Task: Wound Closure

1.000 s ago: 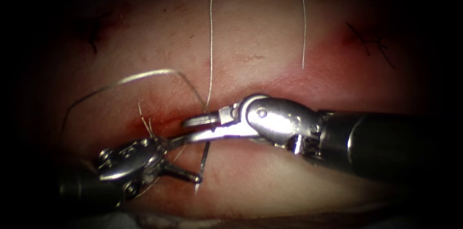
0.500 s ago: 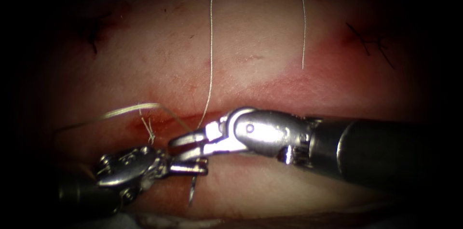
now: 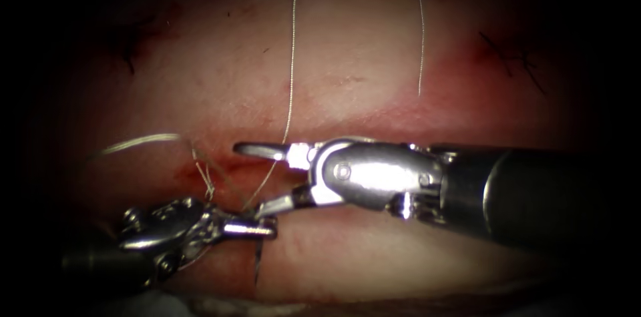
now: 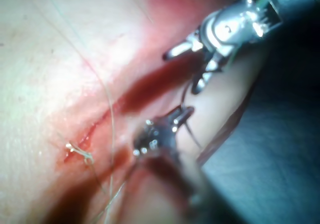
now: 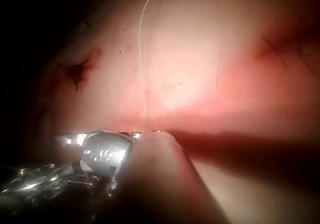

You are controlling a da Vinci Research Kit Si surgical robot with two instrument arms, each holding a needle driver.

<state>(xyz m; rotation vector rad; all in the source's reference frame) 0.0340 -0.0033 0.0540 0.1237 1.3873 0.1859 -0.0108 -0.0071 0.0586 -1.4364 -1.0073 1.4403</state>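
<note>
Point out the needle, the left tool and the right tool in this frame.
needle [image 3: 256, 265]: endoscope view, its dark lower part below the left tool's jaws.
left tool [image 3: 267, 228]: endoscope view, jaw tips, shut on the needle.
right tool [image 3: 255, 178]: endoscope view, the gap between its open jaws.

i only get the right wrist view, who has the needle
Observer: The left hand is shut on the needle, apparently near its thread end. The point hangs down, looking clear of the tissue.
Operator: is my hand open
Observer: Yes, the right hand is wide open and holds nothing.
Operator: wheres the thread then
Observer: The thread runs down between those open jaws to the left hand, near the left end of the cut.
</note>
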